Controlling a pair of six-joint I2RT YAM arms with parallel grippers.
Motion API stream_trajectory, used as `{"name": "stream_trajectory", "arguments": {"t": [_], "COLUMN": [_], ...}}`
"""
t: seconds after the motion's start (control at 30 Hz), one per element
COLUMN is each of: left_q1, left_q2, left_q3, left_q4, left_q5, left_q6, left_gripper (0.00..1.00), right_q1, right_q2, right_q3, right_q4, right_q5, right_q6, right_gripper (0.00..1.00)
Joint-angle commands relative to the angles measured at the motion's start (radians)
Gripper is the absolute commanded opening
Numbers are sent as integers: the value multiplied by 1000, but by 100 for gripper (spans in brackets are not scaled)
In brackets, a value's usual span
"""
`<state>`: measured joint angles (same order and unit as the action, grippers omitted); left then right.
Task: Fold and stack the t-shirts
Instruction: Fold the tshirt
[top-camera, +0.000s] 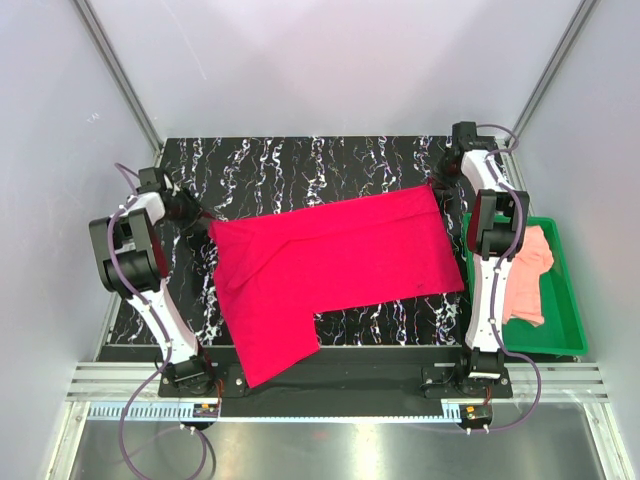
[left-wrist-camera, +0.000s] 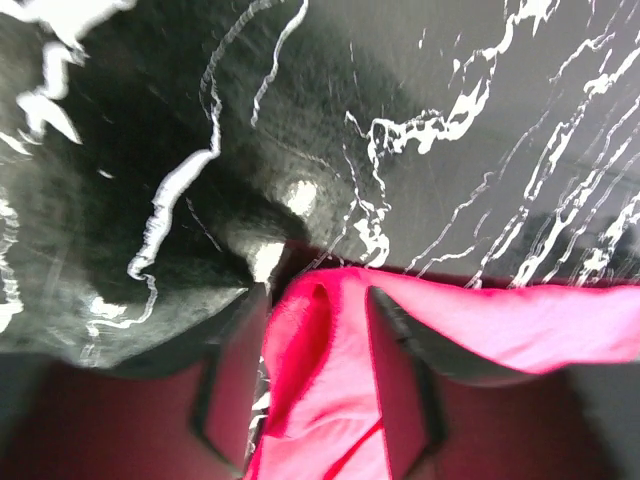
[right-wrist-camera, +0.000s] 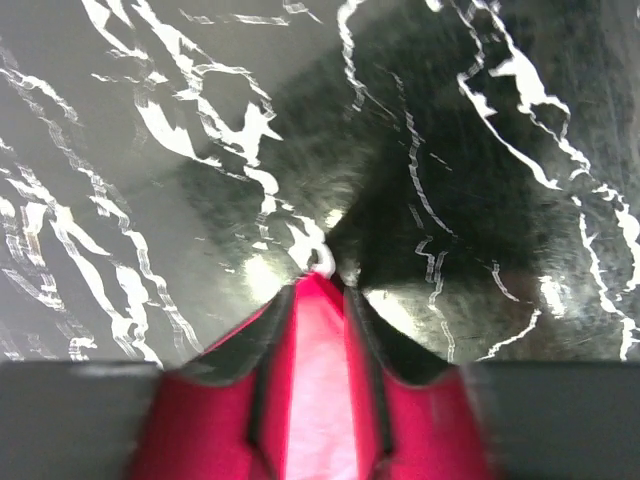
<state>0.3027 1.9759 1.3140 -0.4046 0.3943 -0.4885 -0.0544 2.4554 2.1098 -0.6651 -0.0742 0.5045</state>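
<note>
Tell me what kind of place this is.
Probably a robotics lab test cell: plain white walls with metal frame posts, a black marbled table with a red t-shirt spread on it, and a left arm and right arm bolted by an aluminium rail.

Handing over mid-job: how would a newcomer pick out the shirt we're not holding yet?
Look to the green tray at the right edge of the black marbled table, beside the right arm. The pale salmon-pink t-shirt lies crumpled inside it. Unlike the crimson t-shirt spread on the table, it is pale and bunched.

Matt red cloth t-shirt (top-camera: 340, 255), glossy marbled table (top-camera: 300, 165)
</note>
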Motion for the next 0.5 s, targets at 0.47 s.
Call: {"name": "stream_trajectory", "arguments": {"t": [0.47], "left_q1": [-263], "left_q2": [-410], "left_q3": [-170], "left_q4": [-46], "left_q5": [-23], "left_q6": [113], "left_gripper": [56], "right_q1": [25], "right_q2": [-320], "right_q3": [37], "right_q4": [-315], "right_q5": [79], "right_q6": [-118], "right_gripper": [70]}}
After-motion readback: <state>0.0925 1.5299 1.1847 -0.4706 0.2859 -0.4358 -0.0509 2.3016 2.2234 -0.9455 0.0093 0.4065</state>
